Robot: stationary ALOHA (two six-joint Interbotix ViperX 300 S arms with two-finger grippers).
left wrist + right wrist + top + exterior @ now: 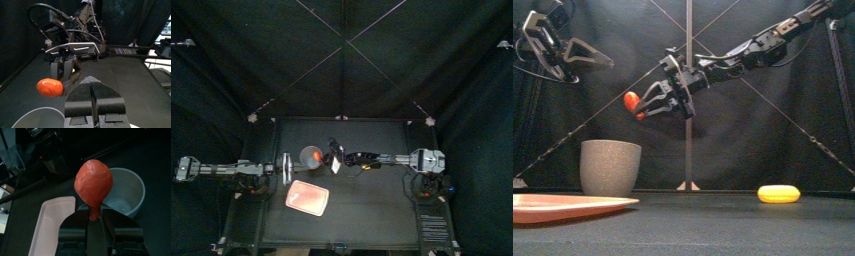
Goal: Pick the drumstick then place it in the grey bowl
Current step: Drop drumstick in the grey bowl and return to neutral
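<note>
Right arm [760, 40] comes in from right, reaches past middle, stretched long and raised, sloping down toward its wrist. Right pincer [651, 103] points left, jaws clamped on thin end of drumstick [633, 102], carried in air. Left arm [225, 170] comes in from left, raised high on its own side. Left pincer [93, 92] jaws pressed together, aimed at right pincer, apart from it.

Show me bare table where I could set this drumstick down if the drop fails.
Bare black table lies right of the flat pink tray, in front of the small yellow toy. Crowded on the left: the tall grey speckled cup stands just behind the tray, the right gripper above it.
</note>
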